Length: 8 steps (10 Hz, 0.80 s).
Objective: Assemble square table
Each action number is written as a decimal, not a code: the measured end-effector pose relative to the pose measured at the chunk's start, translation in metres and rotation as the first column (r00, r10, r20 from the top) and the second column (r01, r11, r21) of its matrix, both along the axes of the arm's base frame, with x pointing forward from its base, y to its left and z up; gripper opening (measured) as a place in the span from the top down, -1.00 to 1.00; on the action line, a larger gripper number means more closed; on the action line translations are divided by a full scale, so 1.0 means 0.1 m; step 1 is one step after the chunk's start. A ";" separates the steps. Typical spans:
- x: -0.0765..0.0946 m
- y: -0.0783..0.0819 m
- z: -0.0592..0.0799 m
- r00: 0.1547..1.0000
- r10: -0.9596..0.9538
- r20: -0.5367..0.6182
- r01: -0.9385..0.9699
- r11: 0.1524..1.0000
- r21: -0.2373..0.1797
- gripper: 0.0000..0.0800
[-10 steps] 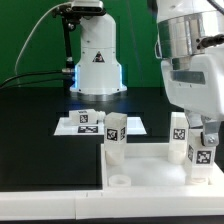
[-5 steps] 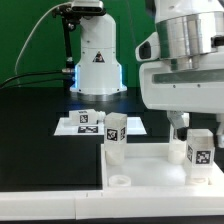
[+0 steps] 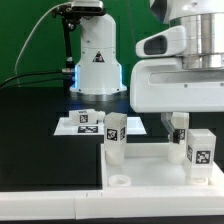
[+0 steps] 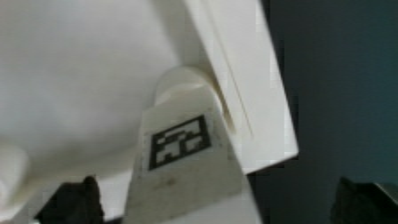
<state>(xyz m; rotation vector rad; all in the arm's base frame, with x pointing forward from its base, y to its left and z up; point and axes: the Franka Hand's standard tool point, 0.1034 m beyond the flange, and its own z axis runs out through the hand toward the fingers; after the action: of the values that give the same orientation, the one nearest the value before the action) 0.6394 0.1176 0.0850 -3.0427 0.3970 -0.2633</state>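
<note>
Exterior view: the white plastic square tabletop slab (image 3: pixel 150 172), smooth with a raised rim, lies flat near the black table's (image 3: pixel 40 130) front edge. Short white tagged legs (image 3: pixel 114 138) stand upright on it, and the flat marker board (image 3: pixel 85 122) lies just behind. The parts look light, rigid and slick, so I'd take a leg by its flat sides.

Wrist view: the two-finger gripper (image 4: pixel 222 200) has its dark fingertips (image 4: pixel 80 198) spread wide. They straddle one matte leg without clamping it.
</note>
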 end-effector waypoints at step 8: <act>-0.03 -0.08 -0.02 0.832 -0.552 -0.058 0.555 0.827 0.086 0.27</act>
<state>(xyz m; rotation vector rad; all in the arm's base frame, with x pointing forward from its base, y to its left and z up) 0.6360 0.1095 0.0831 -2.7563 1.2589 -0.2099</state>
